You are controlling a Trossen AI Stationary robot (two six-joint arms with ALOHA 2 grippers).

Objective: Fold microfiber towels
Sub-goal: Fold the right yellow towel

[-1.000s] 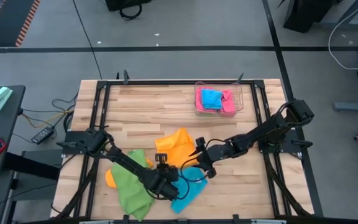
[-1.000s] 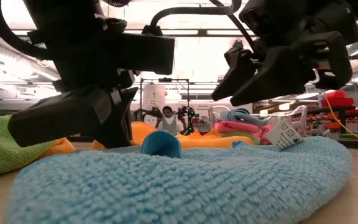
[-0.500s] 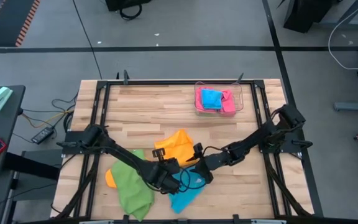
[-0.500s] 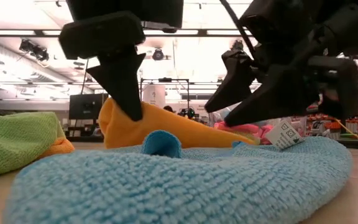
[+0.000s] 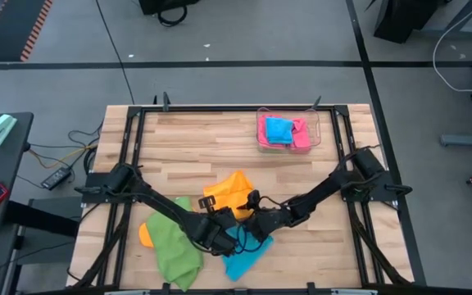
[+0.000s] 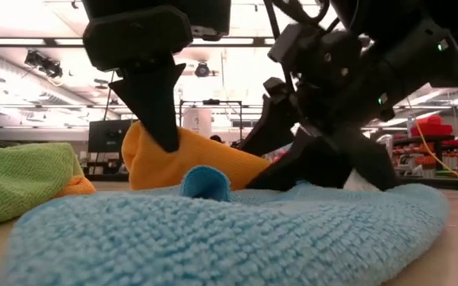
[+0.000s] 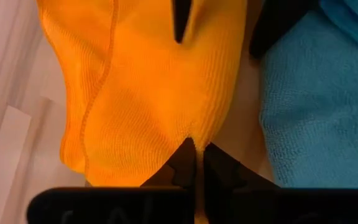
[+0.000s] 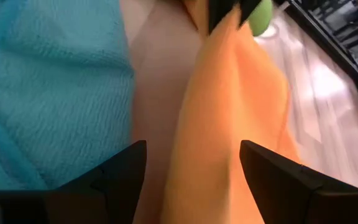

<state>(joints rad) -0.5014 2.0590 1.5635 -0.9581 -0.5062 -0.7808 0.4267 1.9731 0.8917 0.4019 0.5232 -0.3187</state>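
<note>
An orange towel (image 5: 229, 188) lies mid-table with one part pulled up into a peak (image 6: 153, 147). My left gripper (image 5: 222, 215) is shut on that peak. A sky-blue towel (image 5: 248, 250) is spread nearer the table's front edge. My right gripper (image 8: 191, 155) is open and low beside the left one. Its fingers stand on either side of the orange towel's lower part (image 8: 229, 124); whether they touch it I cannot tell. A green towel (image 5: 174, 250) lies bunched at the front left. My left gripper pinches a bunched bit of the orange towel (image 7: 188, 134) between its two fingertips (image 6: 161, 127), which slant down from above. One layer or several, I cannot tell. The pinched part stands up in a peak while the rest of the towel lies on the table.
A clear tray (image 5: 314, 131) at the back right holds a folded blue and a pink towel. Another orange cloth (image 5: 144, 235) peeks from under the green towel. A black frame borders the table, with bare wood at the back left.
My left gripper has risen, shut on the orange towel, drawing one part up into a peak while the rest stays on the table. My right gripper has moved toward the table's left edge and down, and now sits close beside the left one.
</note>
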